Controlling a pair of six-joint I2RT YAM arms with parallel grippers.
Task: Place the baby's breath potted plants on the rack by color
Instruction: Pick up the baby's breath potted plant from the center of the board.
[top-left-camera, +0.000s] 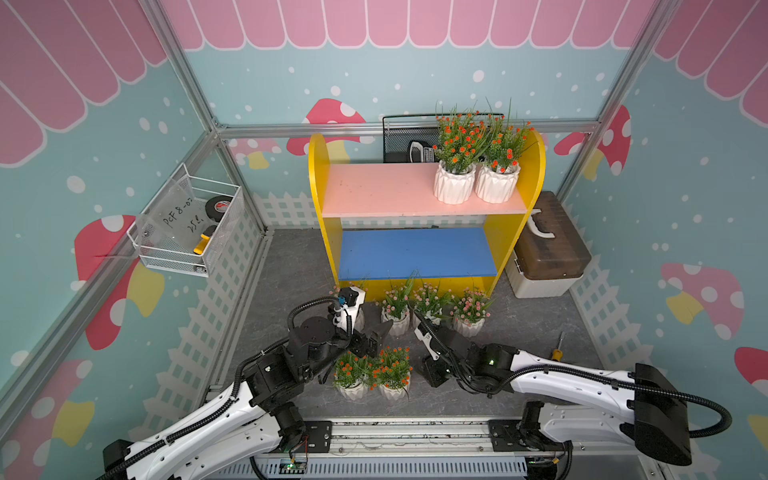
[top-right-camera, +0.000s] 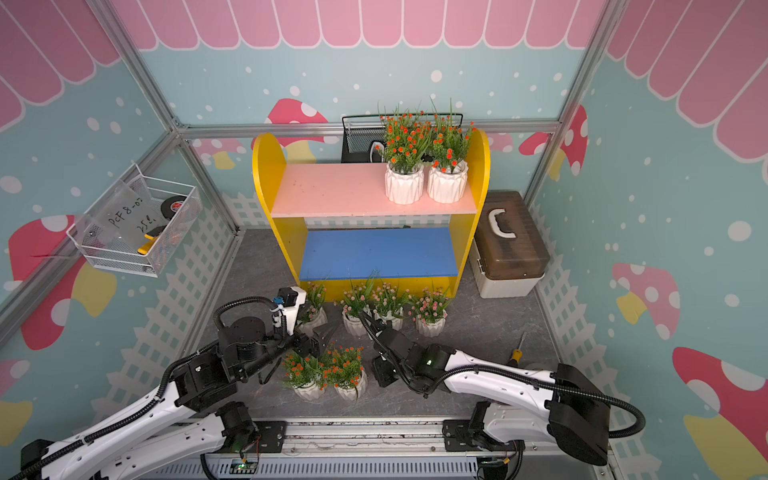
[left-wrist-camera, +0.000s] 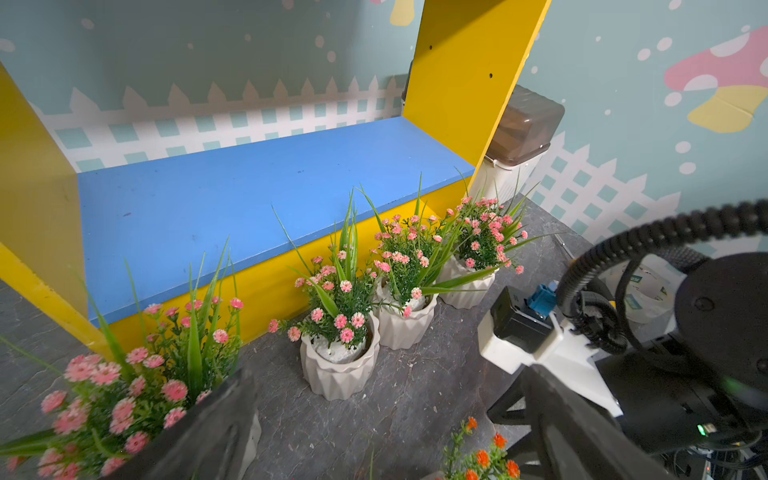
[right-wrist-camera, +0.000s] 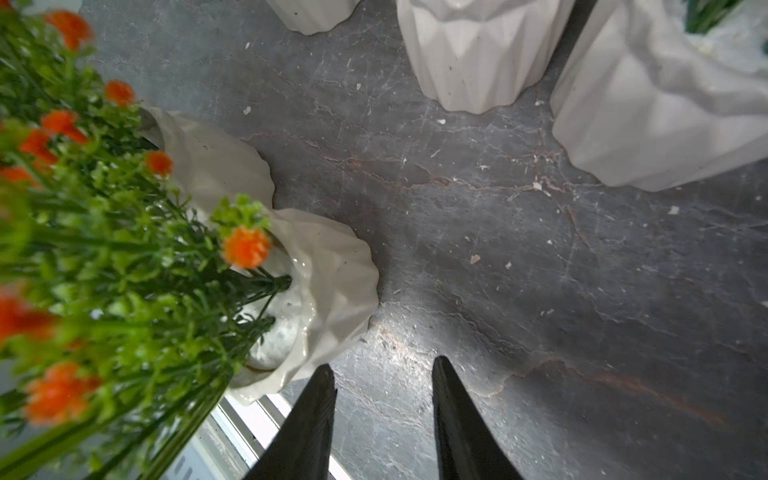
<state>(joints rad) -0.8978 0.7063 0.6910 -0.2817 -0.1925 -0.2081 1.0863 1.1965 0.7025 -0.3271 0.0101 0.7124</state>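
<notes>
On the rack (top-left-camera: 319, 187), upper right, two orange-red plants (top-left-camera: 455, 183) share the pink upper board (top-left-camera: 374, 191), so the blue lower board (top-left-camera: 415, 253) is probably pink's. Four pink plants (top-left-camera: 397, 318) line the desk (top-left-camera: 528, 336) below it, two orange ones (top-left-camera: 353, 386) lower centre. Left gripper (top-left-camera: 376, 320) gapes wide by the leftmost pink one; right gripper (right-wrist-camera: 384, 365) is apart, nothing between.

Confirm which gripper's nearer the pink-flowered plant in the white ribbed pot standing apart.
Left. Left gripper sits beside that plant; right gripper hangs over grey floor, apart.
</notes>
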